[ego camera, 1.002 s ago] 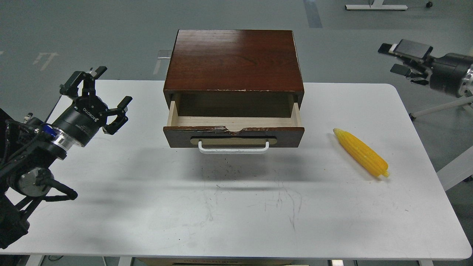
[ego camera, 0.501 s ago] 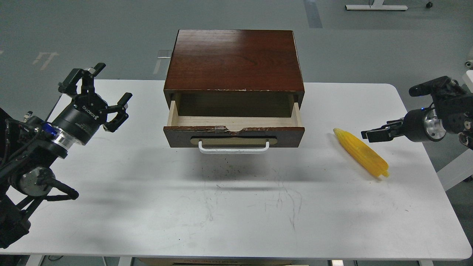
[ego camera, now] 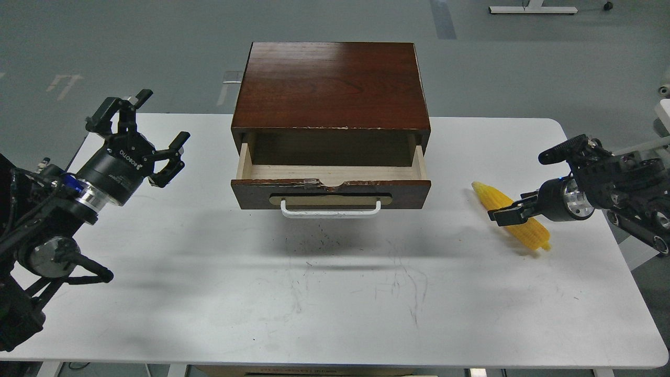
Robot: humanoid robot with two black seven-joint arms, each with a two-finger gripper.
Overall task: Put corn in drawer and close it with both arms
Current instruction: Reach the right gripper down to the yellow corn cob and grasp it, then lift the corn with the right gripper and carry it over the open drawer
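Note:
The yellow corn (ego camera: pixel 533 233) lies flat on the white table (ego camera: pixel 335 293), to the right of the cabinet (ego camera: pixel 331 84). The dark brown drawer (ego camera: pixel 331 189) is pulled out; its pale wood inside is bare, and its white bar handle (ego camera: pixel 331 211) faces me. My right gripper (ego camera: pixel 517 187) is open just above the corn, both fingers down at the cob's middle. My left gripper (ego camera: pixel 152 123) is open and empty, raised over the table's left side, left of the drawer.
The drawer's top edge is chipped near the middle. The table's front half has dark scuff marks. Grey floor lies beyond the far edge, with a white stand base (ego camera: pixel 531 9) at the top right.
My right arm has swung in from the far right and come down, so its open gripper now hangs over the corn. The left arm has barely moved. The corn and drawer have not moved.

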